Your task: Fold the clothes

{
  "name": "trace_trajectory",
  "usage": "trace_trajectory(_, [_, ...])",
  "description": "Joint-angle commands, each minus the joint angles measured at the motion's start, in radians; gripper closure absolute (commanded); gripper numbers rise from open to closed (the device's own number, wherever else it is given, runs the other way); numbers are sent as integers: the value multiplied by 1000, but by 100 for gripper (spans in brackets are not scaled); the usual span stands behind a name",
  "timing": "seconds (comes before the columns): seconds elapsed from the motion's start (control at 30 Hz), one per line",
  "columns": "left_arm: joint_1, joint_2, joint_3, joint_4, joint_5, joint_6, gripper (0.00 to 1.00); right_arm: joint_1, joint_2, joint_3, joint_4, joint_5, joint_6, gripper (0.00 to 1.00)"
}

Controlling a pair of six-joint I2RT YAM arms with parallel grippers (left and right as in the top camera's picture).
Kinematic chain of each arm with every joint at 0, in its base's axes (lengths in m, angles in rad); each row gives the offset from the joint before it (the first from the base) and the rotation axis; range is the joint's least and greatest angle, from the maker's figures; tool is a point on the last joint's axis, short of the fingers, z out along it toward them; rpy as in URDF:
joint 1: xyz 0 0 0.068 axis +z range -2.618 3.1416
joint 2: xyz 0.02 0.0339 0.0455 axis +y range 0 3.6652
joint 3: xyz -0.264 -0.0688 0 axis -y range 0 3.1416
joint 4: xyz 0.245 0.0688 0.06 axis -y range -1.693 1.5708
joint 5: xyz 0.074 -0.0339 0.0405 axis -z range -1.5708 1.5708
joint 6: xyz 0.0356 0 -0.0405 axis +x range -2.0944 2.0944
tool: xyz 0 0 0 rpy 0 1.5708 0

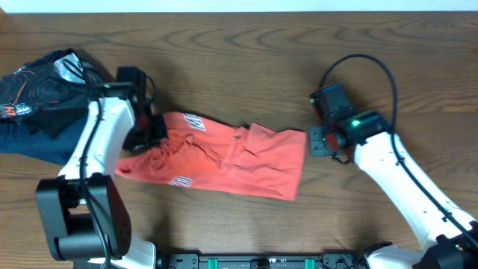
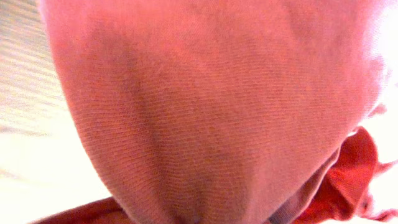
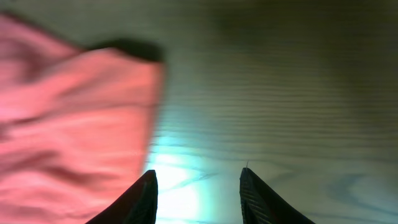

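The coral-red T-shirt [image 1: 224, 155] lies crumpled on the wooden table, stretched from centre-left to centre-right, with bits of white lettering showing. My left gripper [image 1: 149, 134] holds its left end above the table, where the cloth is bunched. The left wrist view is filled with red fabric [image 2: 211, 112] right against the camera, and the fingers are hidden there. My right gripper [image 3: 198, 186] is open and empty over bare wood just right of the shirt's right edge [image 3: 74, 124]; in the overhead view it [image 1: 320, 142] is beside that edge, not touching.
A pile of dark clothes [image 1: 37, 97] with printed patterns lies at the table's left edge, behind my left arm. The table's far edge runs along the top of the overhead view.
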Motion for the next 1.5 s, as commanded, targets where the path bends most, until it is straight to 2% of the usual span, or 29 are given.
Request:
trace_trajectory(0.0, [-19,-27,88,-47,29,-40,91,-63,0,5,-2,21,-26,58])
trace_trajectory(0.2, [-189,-27,115,-67,158,-117,91,-101,0,4,-5,21,-39,58])
trace_trajectory(0.5, [-570,-16,115,61,140,-275,91,-101,0,-10,-6,13,-41,59])
trace_trajectory(0.67, [-700,33,113,111,71,-311,90,-101,0,-26,-8,9,-42,59])
trace_trajectory(0.93, [-797,87,112,180,71,-311,89,-101,0,-28,-7,5,-41,59])
trace_trajectory(1.17, [-810,91,112,208,73,-311,83,-101,0,-28,-6,3,-41,59])
trace_trajectory(1.2, [-810,92,112,211,77,-311,78,-101,0,-28,-3,-3,-41,59])
trace_trajectory(1.33, [-810,77,113,230,184,-286,77,-101,0,-28,29,-64,-42,59])
trace_trajectory(1.47, [-810,14,113,244,263,-177,77,-101,0,-28,61,-111,-41,57])
